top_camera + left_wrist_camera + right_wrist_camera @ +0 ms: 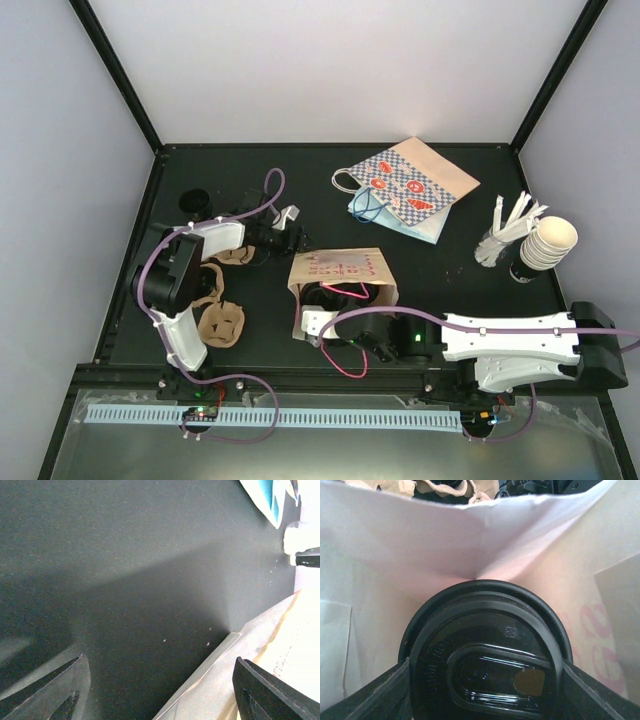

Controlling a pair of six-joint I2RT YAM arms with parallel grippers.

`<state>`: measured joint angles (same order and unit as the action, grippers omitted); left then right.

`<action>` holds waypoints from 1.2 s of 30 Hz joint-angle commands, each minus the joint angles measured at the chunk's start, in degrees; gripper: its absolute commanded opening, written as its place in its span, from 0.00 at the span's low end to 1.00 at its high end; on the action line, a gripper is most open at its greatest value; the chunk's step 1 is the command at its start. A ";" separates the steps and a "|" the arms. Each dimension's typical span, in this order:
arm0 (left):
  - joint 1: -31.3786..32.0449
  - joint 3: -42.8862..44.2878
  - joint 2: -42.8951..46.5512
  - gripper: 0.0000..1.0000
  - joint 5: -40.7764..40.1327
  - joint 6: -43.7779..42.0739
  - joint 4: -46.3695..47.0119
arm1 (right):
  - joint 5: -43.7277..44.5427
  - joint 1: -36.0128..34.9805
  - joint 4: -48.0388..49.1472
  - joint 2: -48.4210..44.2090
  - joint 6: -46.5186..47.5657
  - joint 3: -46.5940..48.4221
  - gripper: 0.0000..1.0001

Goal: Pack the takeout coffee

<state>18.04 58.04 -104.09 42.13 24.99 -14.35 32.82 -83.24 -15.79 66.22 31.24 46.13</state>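
The takeout coffee [485,650] shows only its black lid in the right wrist view. Its wall and print lie hidden beneath. The picture's bottom edge cuts off the lid's rim and the fingers of the right gripper [487,692]. From above, the brown bag [340,268] hides cup and fingertips. The fingers of the left gripper [160,695] are likewise cropped.

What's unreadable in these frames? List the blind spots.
- Cup: wall and print hidden under its own lid in the right wrist view, and inside the bag in the top view.
- Right gripper: pads cut off by the bottom edge of its wrist view, so contact with the cup is unclear.
- Bag floor: hidden by the lid.
- Left gripper: too small and dark in the top view to tell whether it touches the bag.
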 commanded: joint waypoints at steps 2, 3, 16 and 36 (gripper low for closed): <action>0.67 1.45 -2.05 0.79 4.82 0.00 2.85 | -0.94 0.40 1.78 0.67 0.66 -0.86 0.43; 0.72 1.38 -2.27 0.79 5.22 0.05 3.13 | -1.09 0.44 1.79 1.13 0.73 -0.82 0.43; 0.77 0.40 -0.51 0.72 8.40 -0.64 3.71 | -0.83 1.18 1.78 4.77 0.50 -0.78 0.44; 1.95 -3.97 4.37 0.69 9.75 -1.46 3.21 | 3.66 1.59 1.72 10.94 -2.20 0.41 0.44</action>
<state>19.22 55.05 -102.17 49.63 25.10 -11.18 32.80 -82.24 -14.81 75.61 30.52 45.80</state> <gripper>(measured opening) 0.692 0.712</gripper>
